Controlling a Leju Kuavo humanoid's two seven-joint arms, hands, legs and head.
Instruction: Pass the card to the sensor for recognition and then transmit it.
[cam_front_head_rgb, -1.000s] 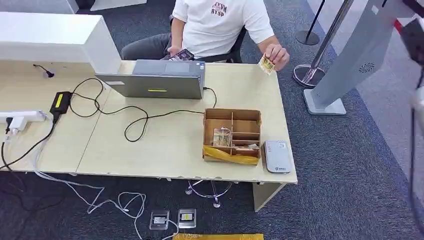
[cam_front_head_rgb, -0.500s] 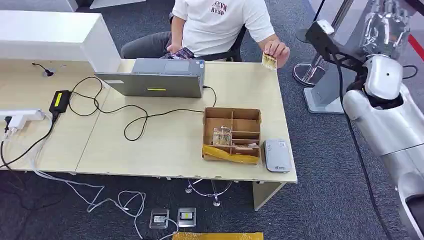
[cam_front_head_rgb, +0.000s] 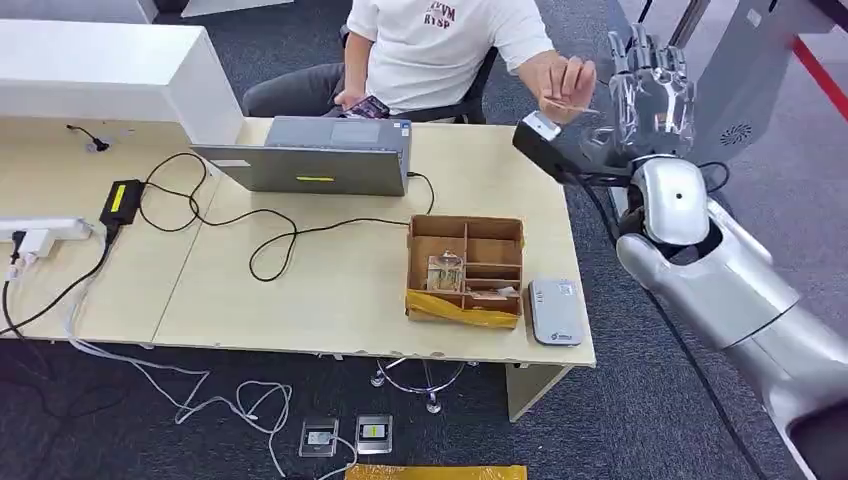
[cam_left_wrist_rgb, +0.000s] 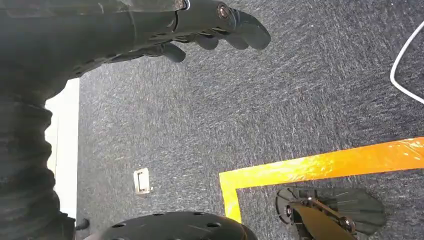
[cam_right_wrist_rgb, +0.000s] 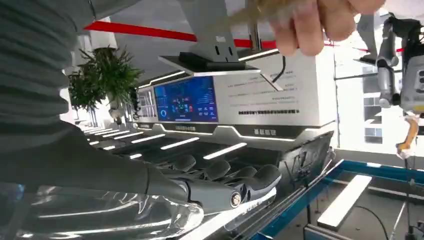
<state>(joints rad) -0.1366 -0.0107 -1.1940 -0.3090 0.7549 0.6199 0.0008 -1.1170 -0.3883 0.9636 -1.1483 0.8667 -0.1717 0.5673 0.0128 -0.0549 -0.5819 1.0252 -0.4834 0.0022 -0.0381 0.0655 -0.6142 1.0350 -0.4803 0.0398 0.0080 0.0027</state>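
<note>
Carpeted office floor all around a pale desk (cam_front_head_rgb: 330, 290), and a person sitting at the far side is holding out the card (cam_front_head_rgb: 572, 104) over the desk's far right corner, so it's lying pretty much flat and edge-on, pinched in the person's hand (cam_front_head_rgb: 560, 78). Right hand (cam_front_head_rgb: 652, 88) is hanging raised, fingers spread and gripping nothing, with the card just to its left and still clear of the fingertips. Left hand (cam_left_wrist_rgb: 200, 30) is dangling by the floor, fingers open and holding nothing, so I'd say the right one is clearly the closer taker.
</note>
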